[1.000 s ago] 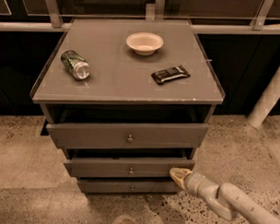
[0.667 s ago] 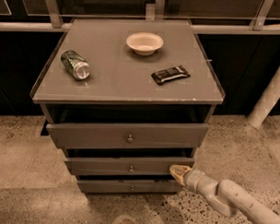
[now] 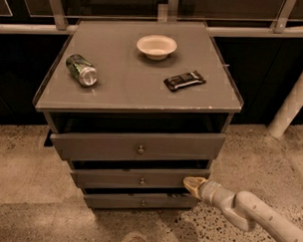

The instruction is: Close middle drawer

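Hand (image 3: 193, 183) at right end of middle drawer (image 3: 109, 178): grey, tiny knob (image 3: 142, 181).

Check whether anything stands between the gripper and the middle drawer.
Nothing visible does: the gripper is at the front of the middle drawer, near its right end. Behind the drawer is too dark to judge.

My smooth, pale beige plastic-looking gripper (image 3: 193, 183) is sitting at the right end of the matt grey wooden middle drawer (image 3: 114, 178), whose tiny metal knob (image 3: 142, 181) is glinting. The smooth grey tabletop (image 3: 127, 95) is showing a soft sheen. Near its left edge a shiny green metal can (image 3: 82, 70) is gleaming; near the back edge a matt cream bowl (image 3: 156, 46); toward the right edge a glossy dark wrapper (image 3: 184, 80).
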Robot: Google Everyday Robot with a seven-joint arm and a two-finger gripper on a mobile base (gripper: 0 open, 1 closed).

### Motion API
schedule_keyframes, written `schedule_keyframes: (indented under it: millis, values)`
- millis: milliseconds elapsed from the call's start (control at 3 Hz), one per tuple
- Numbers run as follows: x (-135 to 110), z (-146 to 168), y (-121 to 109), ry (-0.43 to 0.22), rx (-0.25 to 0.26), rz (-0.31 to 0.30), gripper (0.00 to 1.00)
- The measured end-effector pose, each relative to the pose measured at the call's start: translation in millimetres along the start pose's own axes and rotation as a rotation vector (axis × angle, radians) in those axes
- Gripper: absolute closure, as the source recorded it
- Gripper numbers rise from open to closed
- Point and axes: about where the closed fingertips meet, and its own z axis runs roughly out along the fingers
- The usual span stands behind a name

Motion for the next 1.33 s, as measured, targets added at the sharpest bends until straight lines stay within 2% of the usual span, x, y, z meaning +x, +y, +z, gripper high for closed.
schedule_keyframes:
  millis: [333, 667, 1000, 1333]
  values:
    - [-4, -2, 2, 0.009, -0.019, 0.004, 1.00]
    - [10, -33, 18, 0.042, -0.083, 0.068, 1.00]
    - [26, -118, 60, 0.097, -0.172, 0.156, 0.81]
    - [25, -123, 76, 0.095, -0.206, 0.164, 0.58]
